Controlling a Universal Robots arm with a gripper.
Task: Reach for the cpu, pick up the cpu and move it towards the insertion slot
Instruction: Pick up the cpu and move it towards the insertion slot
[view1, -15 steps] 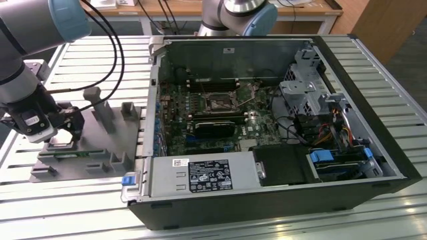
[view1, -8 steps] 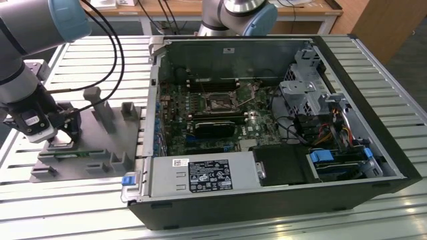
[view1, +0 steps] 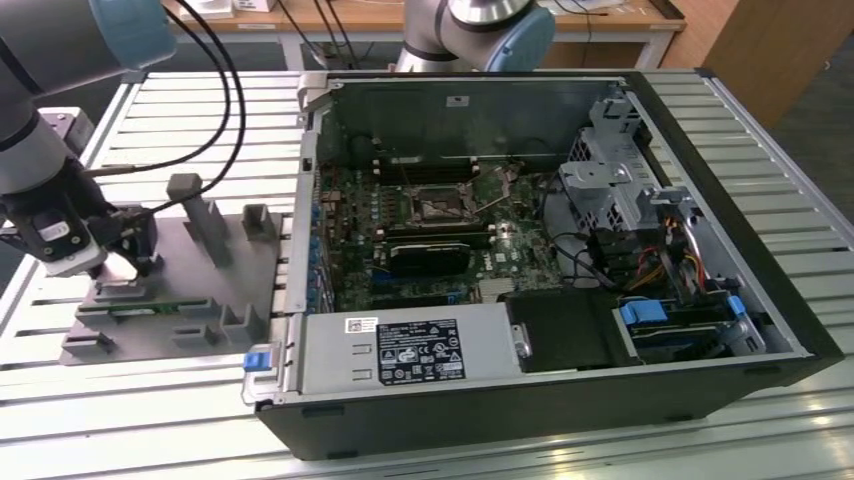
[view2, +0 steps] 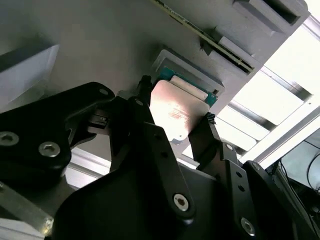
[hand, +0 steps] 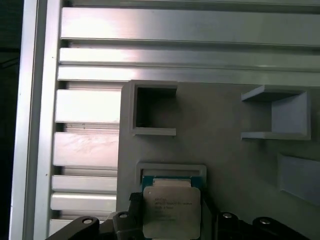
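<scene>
The cpu is a flat silvery square chip sitting between my gripper's black fingers, which press on two opposite edges. In the second wrist view the cpu hangs slightly off its nest in the grey fixture, with my gripper shut on it. In the exterior view my gripper is low over the fixture at that view's left. The insertion slot is the square metal-framed socket on the motherboard inside the open computer case, well to that view's right of the gripper.
The grey fixture carries upright posts and a thin green memory stick. The open black computer case holds drive cages, cables and a power supply. Everything rests on a slatted aluminium table.
</scene>
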